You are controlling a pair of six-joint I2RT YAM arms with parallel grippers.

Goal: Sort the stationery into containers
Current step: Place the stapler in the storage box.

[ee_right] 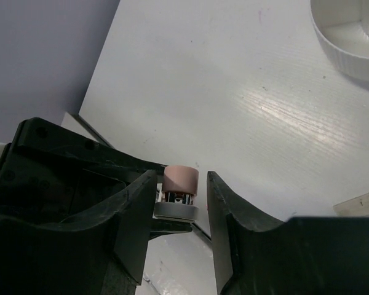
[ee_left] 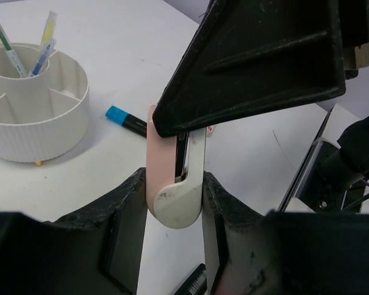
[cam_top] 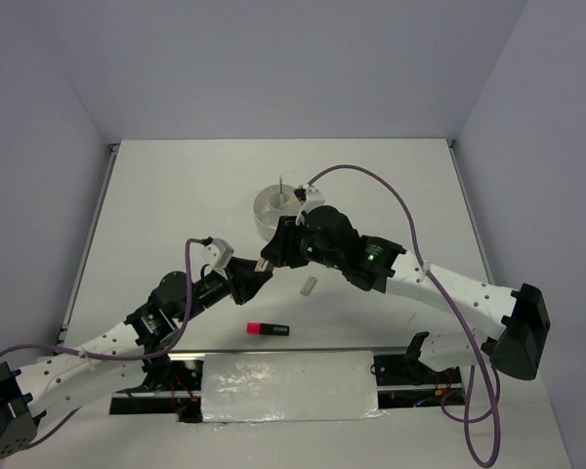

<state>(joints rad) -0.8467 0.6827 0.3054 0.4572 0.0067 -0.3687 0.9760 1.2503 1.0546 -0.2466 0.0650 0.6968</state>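
A pink-and-white stationery piece [ee_left: 175,184] is held above the table, with my left gripper [ee_left: 174,203] shut on its rounded end. My right gripper [ee_right: 181,181] straddles the piece's other end [ee_right: 180,190]. Its left finger is against the piece and a gap shows at its right finger, so it is open. From above, both grippers [cam_top: 257,277] [cam_top: 273,256] meet in front of the round white divided container [cam_top: 273,205]. That container [ee_left: 43,132] has pens [ee_left: 6,43] standing in one compartment. A blue-and-black highlighter [ee_left: 126,120] lies beside it.
A pink-and-black highlighter [cam_top: 267,328] lies near the front edge. A small white eraser [cam_top: 309,285] lies on the table under the right arm. A shiny foil-covered panel [cam_top: 288,386] sits between the arm bases.
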